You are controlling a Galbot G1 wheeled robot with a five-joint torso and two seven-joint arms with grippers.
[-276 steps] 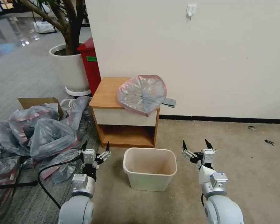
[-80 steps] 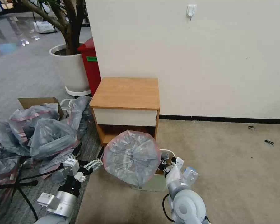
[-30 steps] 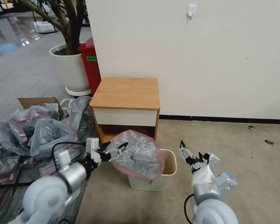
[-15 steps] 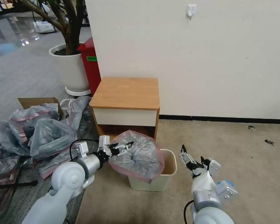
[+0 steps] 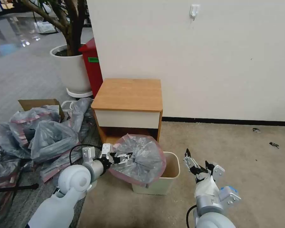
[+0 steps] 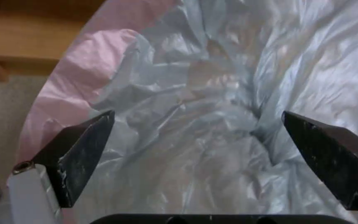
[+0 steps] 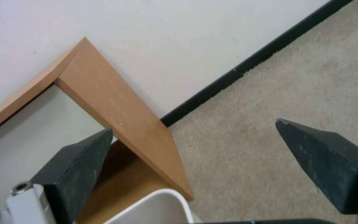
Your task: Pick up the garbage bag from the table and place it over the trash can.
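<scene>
While the table [image 5: 128,94] is standing against the wall at twelve o'clock from the can [image 5: 171,172], the bag [image 5: 139,158] is lying draped over the can's nine o'clock side, leaving the three o'clock part of the rim uncovered. At the bag's nine o'clock edge the left gripper [image 5: 125,156] is reaching in with its fingers [image 6: 79,152] spread wide and crumpled grey plastic lying between them. At three o'clock of the can the right gripper [image 5: 198,161] is hovering above the carpet, fingers [image 7: 73,174] spread and gripping nothing.
</scene>
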